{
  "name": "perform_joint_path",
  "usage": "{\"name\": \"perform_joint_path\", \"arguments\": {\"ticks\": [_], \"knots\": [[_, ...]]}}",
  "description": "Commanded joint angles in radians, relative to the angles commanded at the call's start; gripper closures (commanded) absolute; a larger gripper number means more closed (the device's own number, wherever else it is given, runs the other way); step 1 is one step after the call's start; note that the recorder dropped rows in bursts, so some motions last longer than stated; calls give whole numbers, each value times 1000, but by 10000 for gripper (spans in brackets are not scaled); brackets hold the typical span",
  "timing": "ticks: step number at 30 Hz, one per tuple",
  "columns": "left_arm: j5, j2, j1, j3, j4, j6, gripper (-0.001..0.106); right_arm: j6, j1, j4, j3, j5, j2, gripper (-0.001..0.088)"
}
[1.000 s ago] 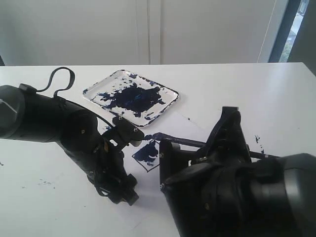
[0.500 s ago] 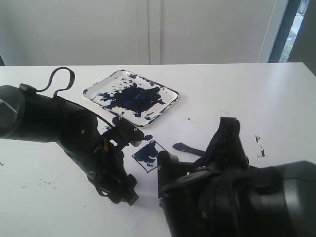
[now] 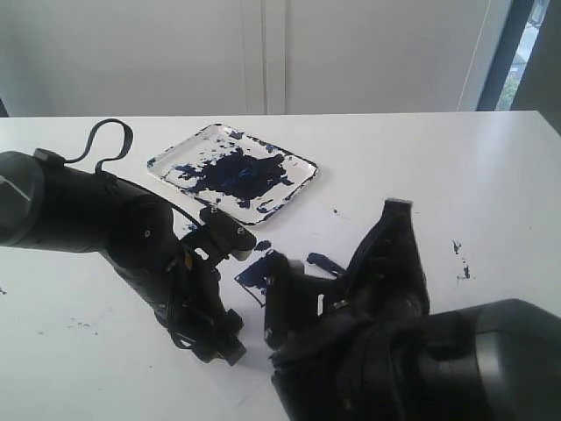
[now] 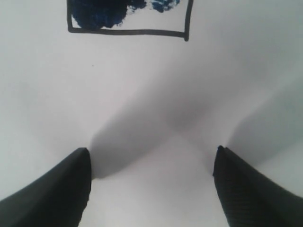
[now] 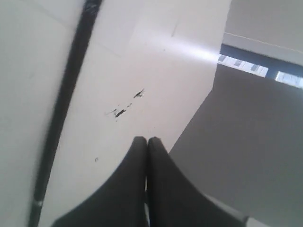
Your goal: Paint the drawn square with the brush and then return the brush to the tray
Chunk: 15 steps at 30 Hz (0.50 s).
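Currently right fingers [image 5: 135, 189] pressed together, empty; brush [image 5: 61, 118] beside, apart. Left fingers [image 4: 52, 194] spread, empty.

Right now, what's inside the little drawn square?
Dark blue paint covers part of the square; beside it the paper is bare white. The rest is hidden behind the right arm.

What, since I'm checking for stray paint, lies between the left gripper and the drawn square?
Only bare, shadowed white paper separates the left gripper and the drawn square, per the left wrist view.
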Motion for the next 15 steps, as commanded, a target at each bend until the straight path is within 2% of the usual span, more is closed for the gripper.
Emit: {"name": "perform_joint_path", "arguments": {"ticks": [2,4,6,7,8,9,11,15], "knots": [[2,0,0,0,0,0,304,75,-29,30,0,0,0,769],[2,0,0,0,0,0,304,149,-58,73,0,0,0,644],[2,0,0,0,0,0,304,213,-90,111,0,0,0,455],[2,0,0,0,0,0,304,247,-115,140,0,-73,0,282],[2,0,0,0,0,0,304,247,-126,160,0,-113,0,222],[2,0,0,0,0,0,304,244,-138,209,0,-184,0,211],[4,0,0,0,0,0,304,244,-139,228,11,-229,-10,266],[6,0,0,0,0,0,304,253,-168,250,89,-248,-49,302]]}}
